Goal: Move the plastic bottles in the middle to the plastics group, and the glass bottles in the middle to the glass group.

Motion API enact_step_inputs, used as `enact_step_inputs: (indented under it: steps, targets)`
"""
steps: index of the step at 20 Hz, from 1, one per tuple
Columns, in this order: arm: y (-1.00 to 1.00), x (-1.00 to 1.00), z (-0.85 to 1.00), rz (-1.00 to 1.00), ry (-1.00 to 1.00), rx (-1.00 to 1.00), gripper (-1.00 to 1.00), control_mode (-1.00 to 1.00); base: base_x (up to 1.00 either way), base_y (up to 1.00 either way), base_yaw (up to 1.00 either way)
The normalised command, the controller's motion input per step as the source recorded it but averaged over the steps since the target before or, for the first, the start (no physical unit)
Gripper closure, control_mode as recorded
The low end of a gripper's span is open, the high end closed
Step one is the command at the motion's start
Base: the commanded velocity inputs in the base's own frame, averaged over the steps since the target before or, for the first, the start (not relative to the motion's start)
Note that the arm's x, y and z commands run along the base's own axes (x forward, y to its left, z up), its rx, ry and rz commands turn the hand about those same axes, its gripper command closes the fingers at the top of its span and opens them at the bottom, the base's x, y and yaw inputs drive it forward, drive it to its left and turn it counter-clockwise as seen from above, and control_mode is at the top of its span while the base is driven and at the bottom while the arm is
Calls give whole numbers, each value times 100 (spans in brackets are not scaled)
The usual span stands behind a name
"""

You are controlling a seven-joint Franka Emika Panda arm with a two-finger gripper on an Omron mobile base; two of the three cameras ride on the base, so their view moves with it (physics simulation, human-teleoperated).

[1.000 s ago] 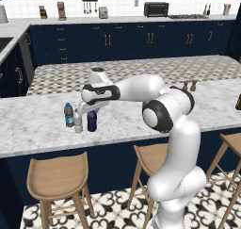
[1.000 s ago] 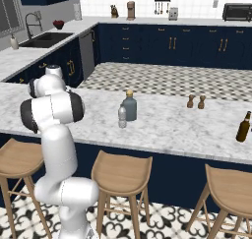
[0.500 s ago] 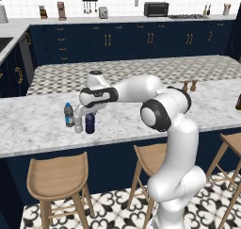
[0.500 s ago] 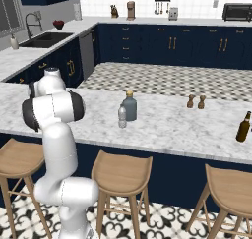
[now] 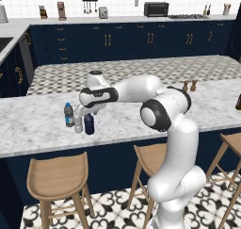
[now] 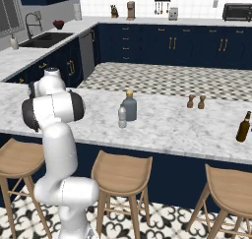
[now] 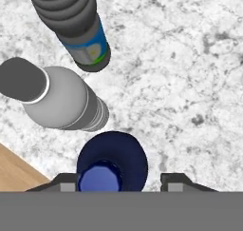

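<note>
**Colleague:** Where did the gripper stand, and what was nearest to it?

**Me:** In the hand view I had the gripper (image 7: 118,180) directly over the small opaque navy-blue plastic bottle (image 7: 112,162). Its two dark tips stood to either side of the bottle with a gap showing on the right, so I read the jaws as parted and not clamping anything. The bottle stood upright on the white marble desk (image 7: 190,73).

**Colleague:** And beyond it?

**Me:** Just past it was the short clear-grey plastic bottle (image 7: 61,101), then the small water bottle with the blue label (image 7: 76,25). From the left base view the three stood close together, the navy one (image 5: 89,124) at the right end of that plastics group.

**Colleague:** How did you expect it to handle?

**Me:** Light and slightly squashy, I judged, with smooth walls that could slip. I'd have held it around the body below the shoulder, gently. The wider grey-green glass bottle with the tan cork top (image 6: 130,107) and a small clear bottle with a pale cap (image 6: 122,117) stood farther along the desk; the glass one I'd have treated as heavier, rigid and breakable.
</note>
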Motion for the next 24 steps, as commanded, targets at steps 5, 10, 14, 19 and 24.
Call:
enact_step_inputs:
  steps: [5, 10, 14, 19, 24]
  targets:
    - [-6, -20, 26, -1, -3, 0, -100, -100, 0, 0, 0]
    - [-47, -43, 70, -9, -5, 0, -100, -100, 0, 0, 0]
    - [-100, -4, 26, -32, 0, 3, -100, -100, 0, 0, 0]
    - [-100, 8, 26, -38, 3, 7, -100, -100, 0, 0, 0]
    - [-100, 13, 17, -34, 5, 6, -100, -100, 0, 0, 0]
